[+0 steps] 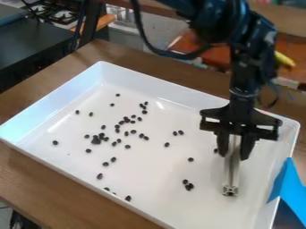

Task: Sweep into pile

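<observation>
Black gripper (234,154) — over the white tray (48,167), near its right edge; jaws parted only by the width of the metal bar (231,172) clamped between them, which points down to the tray floor.
Dark beans (96,141) — scattered, many loose from the middle towards the left edge, one tight clump among them; a small group nearer the near edge, left of the bar.
Blue piece (290,185) — at the tray's right edge.

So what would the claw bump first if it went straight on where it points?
The claw points down, so probably the tray. The bar it holds would get there first; whether it touches already, I can't tell.
</observation>
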`<state>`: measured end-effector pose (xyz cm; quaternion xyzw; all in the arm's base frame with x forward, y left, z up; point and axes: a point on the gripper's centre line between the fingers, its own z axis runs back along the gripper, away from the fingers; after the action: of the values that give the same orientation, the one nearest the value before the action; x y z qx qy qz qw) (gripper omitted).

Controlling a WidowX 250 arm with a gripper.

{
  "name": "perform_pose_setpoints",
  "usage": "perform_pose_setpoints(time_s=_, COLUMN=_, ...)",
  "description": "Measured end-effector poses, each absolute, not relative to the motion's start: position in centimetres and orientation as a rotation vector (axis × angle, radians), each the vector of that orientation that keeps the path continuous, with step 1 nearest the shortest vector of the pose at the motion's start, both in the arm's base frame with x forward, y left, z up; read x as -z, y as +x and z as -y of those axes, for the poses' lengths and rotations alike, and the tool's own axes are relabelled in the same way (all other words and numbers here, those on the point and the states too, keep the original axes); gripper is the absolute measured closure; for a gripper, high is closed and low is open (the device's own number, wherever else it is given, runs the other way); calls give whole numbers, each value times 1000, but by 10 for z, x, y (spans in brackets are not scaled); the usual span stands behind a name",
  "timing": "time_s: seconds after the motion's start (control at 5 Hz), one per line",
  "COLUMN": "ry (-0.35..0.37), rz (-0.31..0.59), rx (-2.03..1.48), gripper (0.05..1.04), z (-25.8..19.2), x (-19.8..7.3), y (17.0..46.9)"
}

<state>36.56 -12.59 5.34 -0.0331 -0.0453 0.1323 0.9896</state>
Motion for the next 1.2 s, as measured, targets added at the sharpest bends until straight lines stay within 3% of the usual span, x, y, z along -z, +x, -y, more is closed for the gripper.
perform_pose_setpoints(time_s=0.2, ry=-71, rz=59, rx=-268, gripper=731, z=93, x=-54, y=363)
perform_pose_setpoints(time_s=0.6, ry=-38, rz=102, rx=-298, gripper=731, z=35, x=-50, y=357)
perform_pose_setpoints(time_s=1.0, ry=131, rz=229, rx=-337, gripper=731, z=-20, x=-46, y=353)
perform_pose_setpoints(time_s=1.2, ry=208, rz=238, rx=-336, gripper=731, z=-48, x=-46, y=351)
